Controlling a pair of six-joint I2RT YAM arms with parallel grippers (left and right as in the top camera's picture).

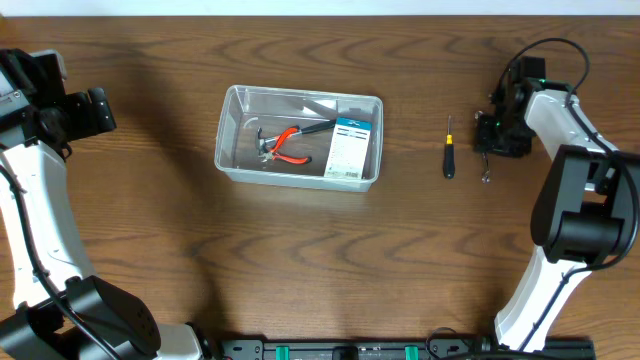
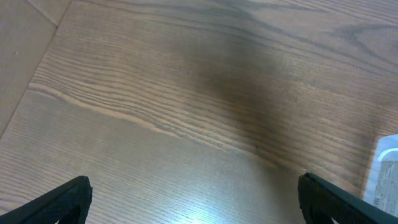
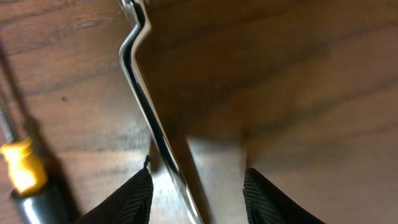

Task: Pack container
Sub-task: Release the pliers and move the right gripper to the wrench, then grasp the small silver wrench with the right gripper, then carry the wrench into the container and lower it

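Note:
The clear plastic container [image 1: 228, 130] stands left of the table's middle. In it lie orange-handled pliers [image 1: 290, 143], a flat white-and-blue box [image 1: 349, 148] and a dark tool [image 1: 320, 105]. A corner of the container [image 2: 387, 176] shows in the left wrist view. My right gripper [image 1: 488, 150] hangs low over a bent chrome metal tool [image 1: 485, 177] at the right. In the right wrist view that chrome tool [image 3: 140, 81] runs between the fingers [image 3: 137, 196] of my right gripper [image 3: 198, 177], with a gap on each side. My left gripper [image 2: 196, 199] is open over bare wood at the far left [image 1: 103, 110].
A small screwdriver with a black and yellow handle [image 1: 449, 157] lies just left of the chrome tool, its handle [image 3: 25, 177] close to my right gripper's left finger. The table's back edge runs along the top of the overhead view.

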